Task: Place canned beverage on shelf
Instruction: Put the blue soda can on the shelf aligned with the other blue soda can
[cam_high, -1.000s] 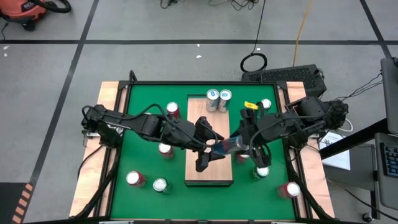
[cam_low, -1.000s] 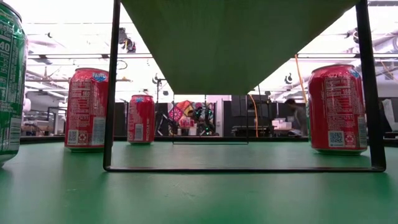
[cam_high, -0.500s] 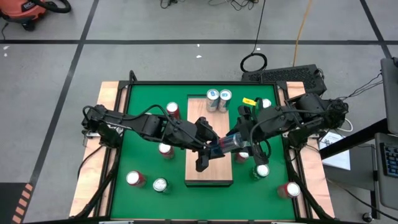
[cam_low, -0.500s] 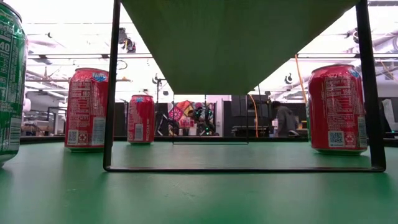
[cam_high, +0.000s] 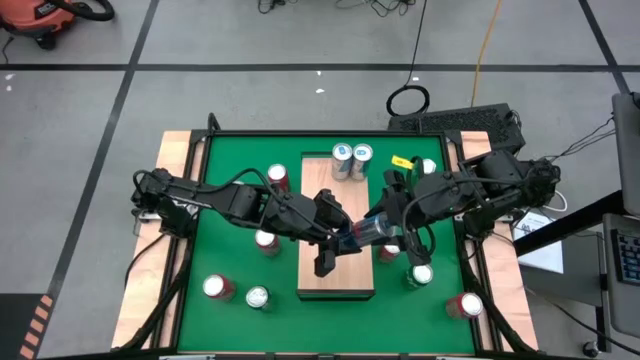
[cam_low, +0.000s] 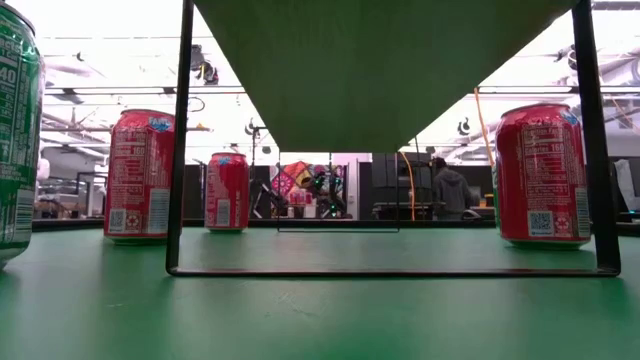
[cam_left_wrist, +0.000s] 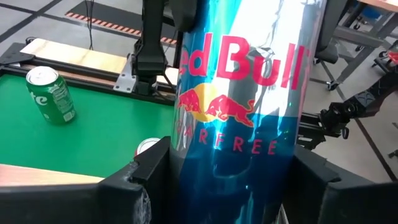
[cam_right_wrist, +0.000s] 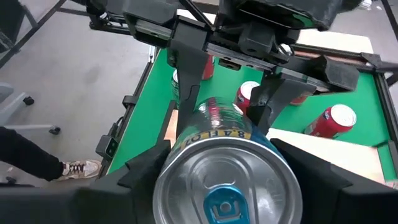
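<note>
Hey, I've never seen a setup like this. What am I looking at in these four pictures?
This is a robot with two dark arms working at a green table. One picture looks straight down from above. Another sits at table level, peering under the wooden shelf. The last two come from a camera on each wrist. Red cans and green cans stand on the table, and two silver-blue cans stand at the shelf's far end. Above the shelf, the left hand and the right hand both grip one Red Bull can, held sideways between them.
</note>
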